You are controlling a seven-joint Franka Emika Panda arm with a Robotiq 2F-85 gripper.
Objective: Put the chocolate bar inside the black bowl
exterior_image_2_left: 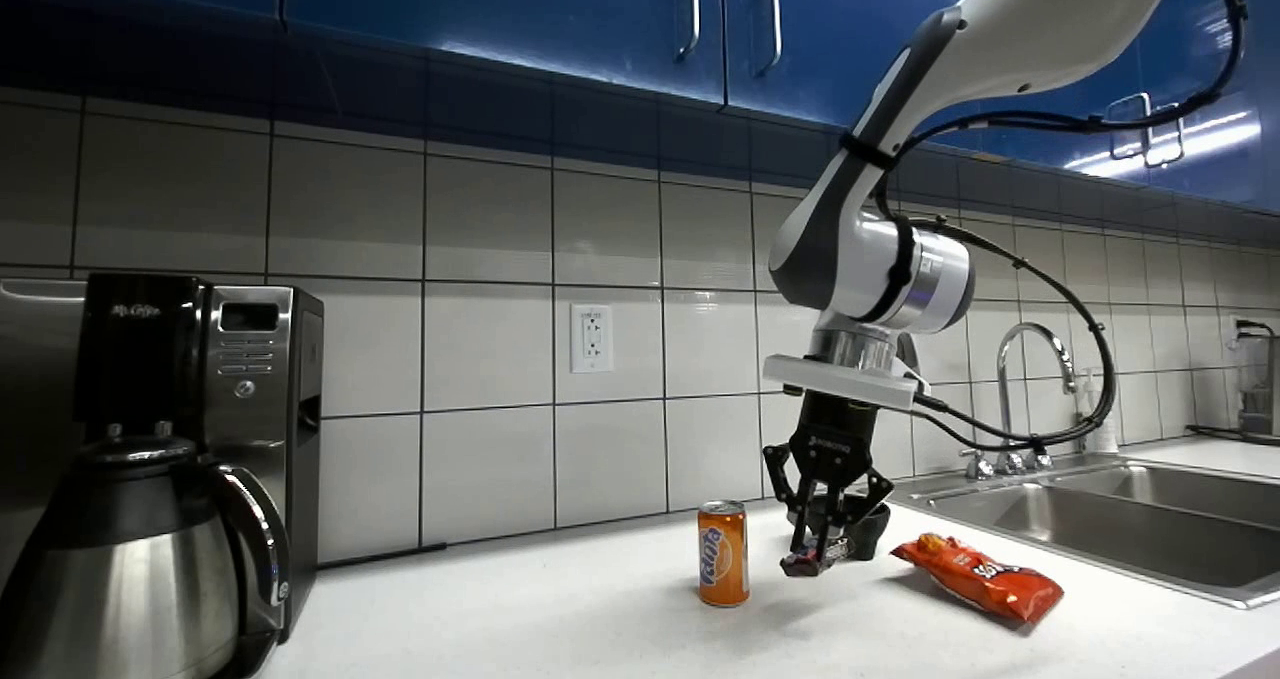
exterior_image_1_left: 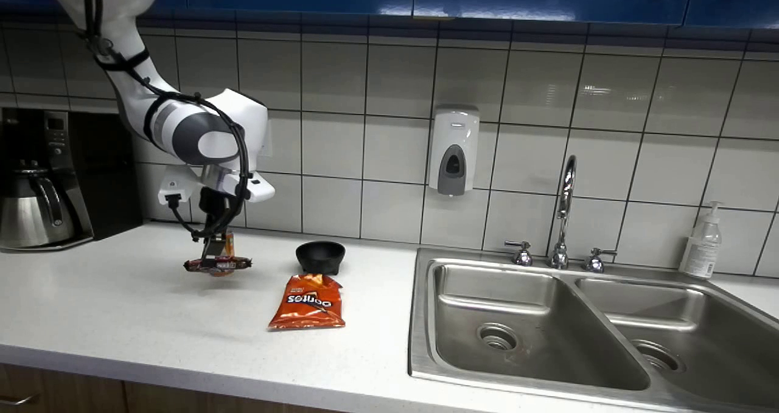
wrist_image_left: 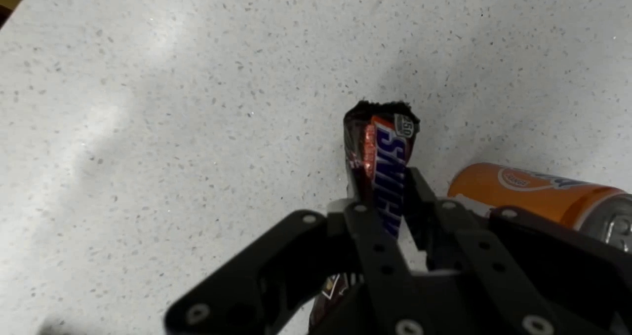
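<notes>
The chocolate bar (wrist_image_left: 382, 145) is dark brown with a red and blue label. My gripper (wrist_image_left: 382, 189) is shut on it across its middle, and both ends stick out past the fingers. In both exterior views the bar (exterior_image_1_left: 236, 263) (exterior_image_2_left: 803, 563) hangs level a little above the counter, with a shadow below it. The black bowl (exterior_image_1_left: 321, 257) stands upright on the counter, to the right of my gripper (exterior_image_1_left: 213, 253) in that exterior view. In an exterior view the bowl (exterior_image_2_left: 868, 531) is partly hidden behind my gripper (exterior_image_2_left: 818, 539). The bowl does not show in the wrist view.
An orange can (exterior_image_2_left: 722, 556) stands close beside my gripper; it also shows in the wrist view (wrist_image_left: 528, 192). An orange-red snack bag (exterior_image_1_left: 309, 303) lies in front of the bowl. A coffee maker (exterior_image_2_left: 265, 359) stands at one end, a steel sink (exterior_image_1_left: 420, 315) at the other. A tiled wall (exterior_image_1_left: 331, 145) runs behind.
</notes>
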